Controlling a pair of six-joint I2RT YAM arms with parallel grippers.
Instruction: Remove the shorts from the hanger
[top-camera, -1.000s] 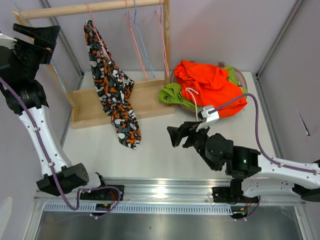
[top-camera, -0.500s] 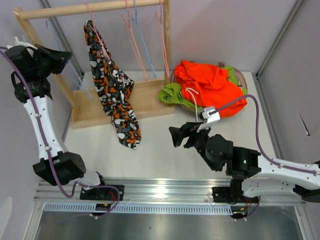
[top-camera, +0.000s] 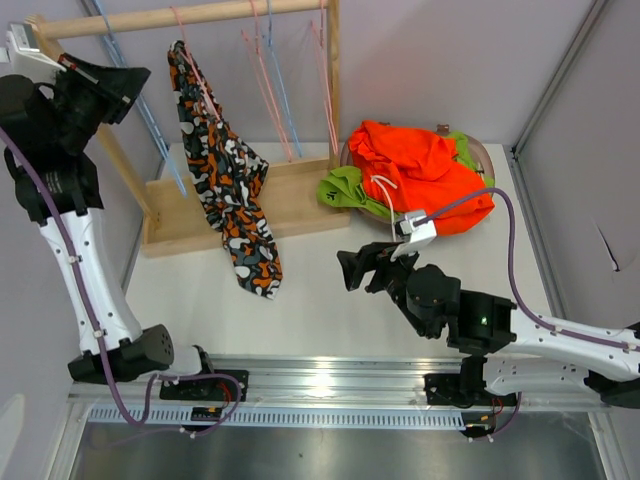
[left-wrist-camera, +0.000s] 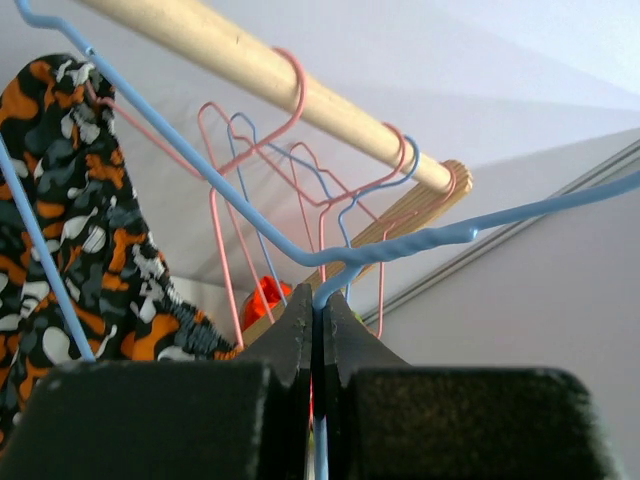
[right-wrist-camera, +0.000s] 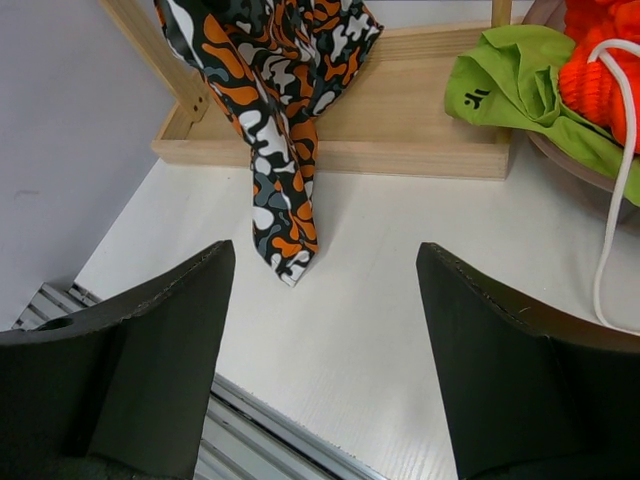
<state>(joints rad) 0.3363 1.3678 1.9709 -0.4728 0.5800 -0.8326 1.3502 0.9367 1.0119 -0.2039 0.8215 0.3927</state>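
Camouflage shorts (top-camera: 228, 185) hang from a pink hanger (top-camera: 196, 70) on the wooden rod (top-camera: 190, 16); their tip rests on the table. They also show in the left wrist view (left-wrist-camera: 70, 210) and the right wrist view (right-wrist-camera: 270, 90). My left gripper (top-camera: 133, 82) is up by the rod's left end, shut on the wire of an empty blue hanger (left-wrist-camera: 300, 255), pinched between the jaws (left-wrist-camera: 320, 300). Orange shorts (top-camera: 420, 165) and lime green shorts (top-camera: 345, 190) lie in a basket (top-camera: 482, 152) at the right. My right gripper (top-camera: 348, 270) hovers open above the table (right-wrist-camera: 325, 255), holding nothing.
Several empty pink and blue hangers (top-camera: 275, 90) hang on the rod's right part. The rack's wooden base (top-camera: 300, 200) lies behind the camouflage shorts. A white cord (right-wrist-camera: 612, 200) trails from the orange shorts. Grey walls close in at both sides.
My left gripper swung in toward the rack, shut on the blue hanger's wire and then rose with it, tilting the hanger. The right arm has hardly moved.
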